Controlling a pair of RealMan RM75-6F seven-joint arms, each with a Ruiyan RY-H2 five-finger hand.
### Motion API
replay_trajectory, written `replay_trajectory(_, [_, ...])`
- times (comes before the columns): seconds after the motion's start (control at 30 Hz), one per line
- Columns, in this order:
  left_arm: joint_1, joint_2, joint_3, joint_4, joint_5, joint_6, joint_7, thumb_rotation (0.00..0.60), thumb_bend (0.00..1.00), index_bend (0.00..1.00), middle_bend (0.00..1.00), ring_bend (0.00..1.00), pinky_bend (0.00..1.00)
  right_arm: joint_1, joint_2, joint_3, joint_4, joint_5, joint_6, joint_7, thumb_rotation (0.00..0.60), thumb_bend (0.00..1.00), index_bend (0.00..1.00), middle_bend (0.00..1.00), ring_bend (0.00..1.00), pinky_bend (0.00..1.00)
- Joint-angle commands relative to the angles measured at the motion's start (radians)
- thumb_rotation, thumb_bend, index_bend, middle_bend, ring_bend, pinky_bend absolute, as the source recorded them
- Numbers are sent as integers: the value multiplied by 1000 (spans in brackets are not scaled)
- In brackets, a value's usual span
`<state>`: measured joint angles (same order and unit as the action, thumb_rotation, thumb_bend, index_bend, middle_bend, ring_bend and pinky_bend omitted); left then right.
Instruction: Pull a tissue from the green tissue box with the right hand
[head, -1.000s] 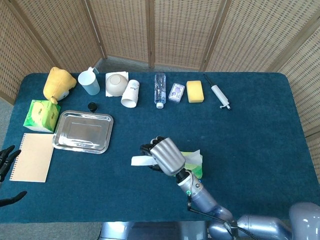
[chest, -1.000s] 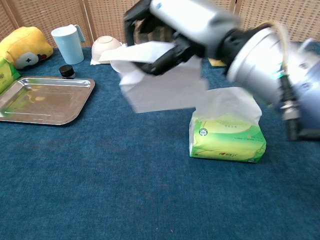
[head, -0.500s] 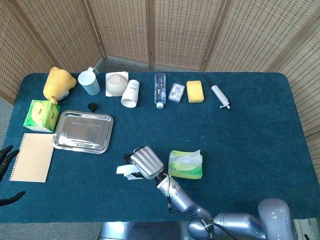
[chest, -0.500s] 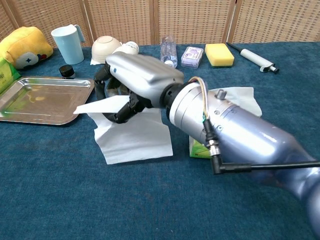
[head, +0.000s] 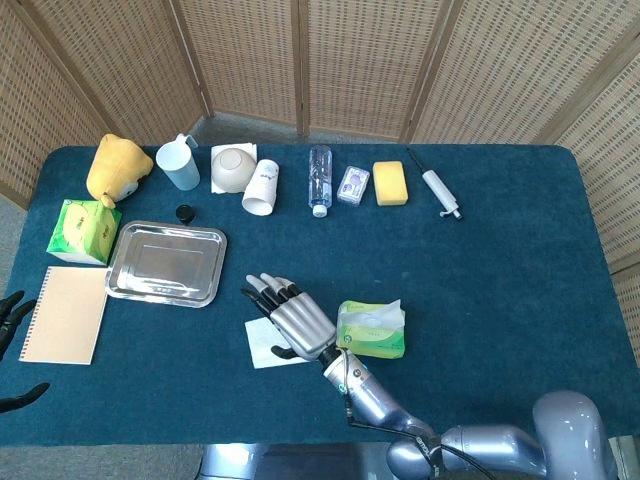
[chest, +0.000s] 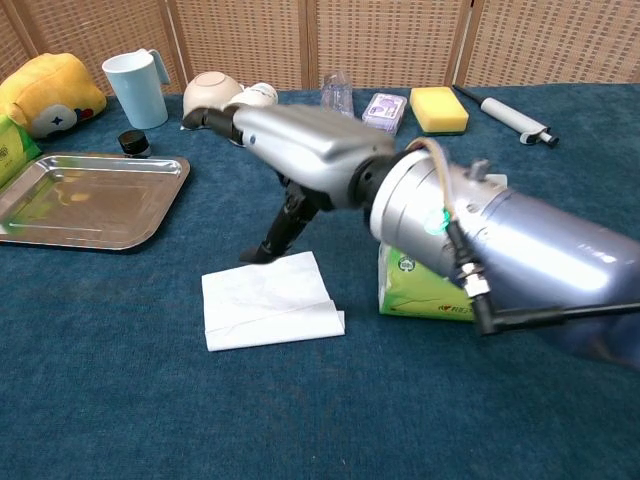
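Observation:
The green tissue box (head: 372, 331) lies near the table's front middle, with a tissue sticking up from its slot. In the chest view the box (chest: 425, 293) is partly hidden behind my right forearm. A loose white tissue (head: 268, 343) lies flat on the blue cloth to the left of the box, also seen in the chest view (chest: 268, 312). My right hand (head: 292, 315) hovers over the tissue's far edge, fingers spread and holding nothing; the chest view shows the hand (chest: 300, 150) with its thumb pointing down towards the sheet. My left hand (head: 12, 318) shows at the left edge, fingers apart and empty.
A steel tray (head: 165, 262) and a tan notebook (head: 65, 313) lie to the left, with a second green tissue box (head: 82, 230) behind them. Along the back stand a yellow plush (head: 118, 167), blue cup (head: 180, 163), bowl (head: 234, 167), paper cup (head: 262, 187), bottle (head: 319, 178), sponge (head: 390, 183) and pipette (head: 439, 189).
My right hand has let go of the tissue and spread its fingers. The sheet has dropped flat onto the table left of the box.

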<state>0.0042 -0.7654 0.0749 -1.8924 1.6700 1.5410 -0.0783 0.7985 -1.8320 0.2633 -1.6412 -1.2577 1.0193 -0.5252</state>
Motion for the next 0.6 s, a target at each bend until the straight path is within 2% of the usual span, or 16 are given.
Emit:
replay_trajectory(0.03, [3,0,1,-2,6,5,2,600,0,0,0,0,0,-21,73,-4,-91,-25,40,-31,600,197,0,0,0,153])
replay_trajectory(0.17, [6,0,4,-4,14,10,7,600,0,0,0,0,0,-46,149,-13,-155,-64,76,-28,600,197,0,0,0,153])
replay_trajectory(0.23, [8,0,5,-5,18,14,7,600,0,0,0,0,0,-66,199,-25,-169,-105,94,22,600,195,0,0,0,153])
replay_trajectory(0.33, [9,-1,7,-8,24,14,15,600,0,0,0,0,0,-109,304,-74,-131,-223,131,179,600,180,0,0,0,153])
replay_trajectory(0.5, [9,-6,9,-18,27,11,36,600,0,0,0,0,0,-165,394,-149,-25,-408,254,391,600,116,0,0,0,155])
replay_trajectory(0.6, [10,-9,9,-23,26,8,48,600,0,0,0,0,0,-213,434,-186,53,-472,349,480,600,87,0,0,0,167])
